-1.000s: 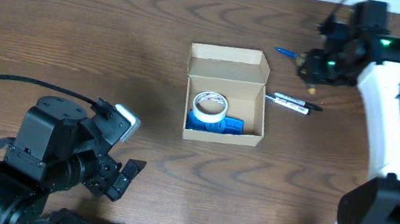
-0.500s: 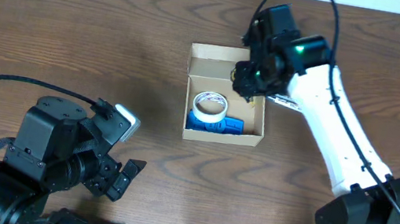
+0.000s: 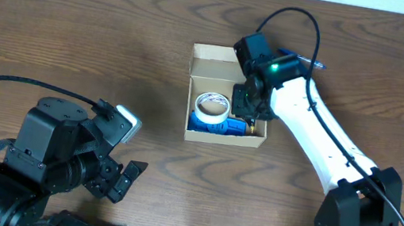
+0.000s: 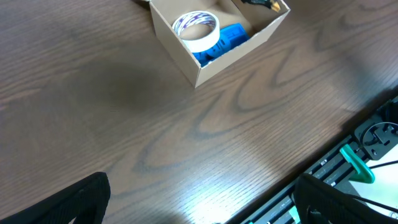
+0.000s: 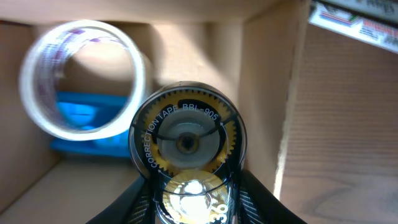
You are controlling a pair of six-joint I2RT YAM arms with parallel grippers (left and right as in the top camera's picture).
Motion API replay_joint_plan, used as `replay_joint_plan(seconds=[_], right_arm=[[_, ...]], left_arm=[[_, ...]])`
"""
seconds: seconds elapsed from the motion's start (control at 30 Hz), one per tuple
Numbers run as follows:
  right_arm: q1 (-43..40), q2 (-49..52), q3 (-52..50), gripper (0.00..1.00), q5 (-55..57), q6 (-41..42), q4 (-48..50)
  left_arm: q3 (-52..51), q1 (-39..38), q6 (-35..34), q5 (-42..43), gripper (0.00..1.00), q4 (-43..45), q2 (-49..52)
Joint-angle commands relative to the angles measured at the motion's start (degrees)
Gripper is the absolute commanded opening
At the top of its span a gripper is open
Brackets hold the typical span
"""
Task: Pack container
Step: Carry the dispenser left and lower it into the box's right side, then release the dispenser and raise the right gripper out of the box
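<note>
The container, a tan cardboard box (image 3: 231,54), stands open mid-table with a white tape roll (image 3: 212,106) and a blue item (image 3: 230,127) inside. My right gripper (image 3: 249,108) reaches into the box's right side, shut on a round correction tape dispenser (image 5: 186,140). The right wrist view shows the dispenser between the fingers (image 5: 189,193), next to the tape roll (image 5: 81,78) and the box's right wall (image 5: 264,93). My left gripper (image 3: 124,177) is open and empty near the front edge; its view shows the box (image 4: 186,59) far ahead.
A blue pen (image 3: 310,63) lies on the table right of the box, partly behind my right arm. A marker (image 5: 354,18) lies just outside the box's right wall. The table's front edge and a rail (image 4: 360,155) are under my left gripper.
My right arm has swung left from the pens to the box and lowered into its right side with the dispenser. The left arm has not moved.
</note>
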Motion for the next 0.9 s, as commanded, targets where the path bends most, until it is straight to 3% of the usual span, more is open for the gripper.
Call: replay_joint_plan(seconds=[0.0,0.87], right_arm=[[0.39,-0.07,-2.67,0.23,4.68,3.74,1.92],[0.39,-0.07,-9.64,0.27,7.52,5.09,11.13]], left_arm=[[0.46,0.13,0.39,0.76,0.95,-0.20,0.02],[0.46,0.13,0.39,0.76,0.95,-0.20,0.02]])
